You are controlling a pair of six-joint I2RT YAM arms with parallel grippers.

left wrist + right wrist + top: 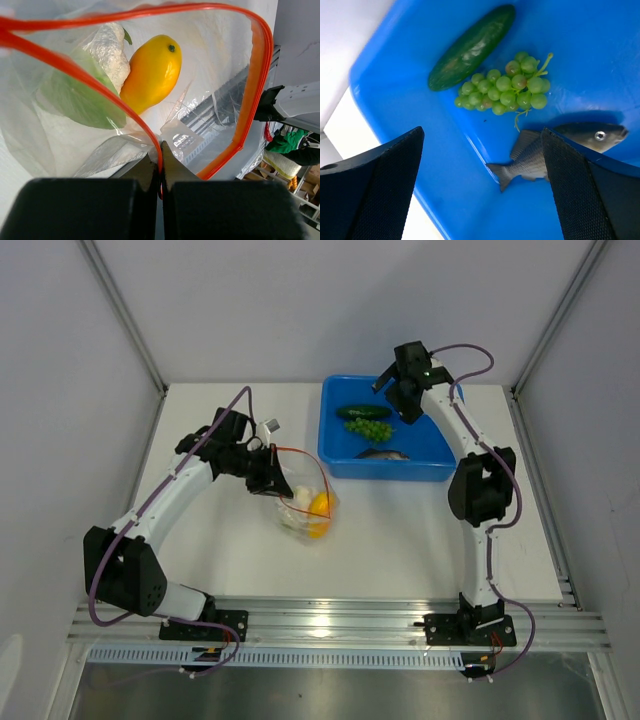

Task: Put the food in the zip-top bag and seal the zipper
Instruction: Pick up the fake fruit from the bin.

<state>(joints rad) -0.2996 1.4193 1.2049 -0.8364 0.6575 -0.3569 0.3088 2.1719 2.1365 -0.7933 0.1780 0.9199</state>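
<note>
Clear, crinkly plastic forms the zip-top bag [308,502], which is seen near the middle of the white surface [400,540] with its mouth agape. That mouth is rimmed by the orange-red zipper [260,75], and the strip is pinched by the fully closed left hand [161,152]. A smooth orange-yellow mango [150,72] and a knobbly white cauliflower [107,47] are contained inside. At 1 o'clock from the bag a glossy blue bin [390,470] is set. Over it the right hand [398,398] is held wide apart and empty. Inside the bin, a dark green cucumber [472,47] is found at 11 o'clock of the green pea-like cluster [505,90], and a grey fish [555,150] at 5 o'clock.
</note>
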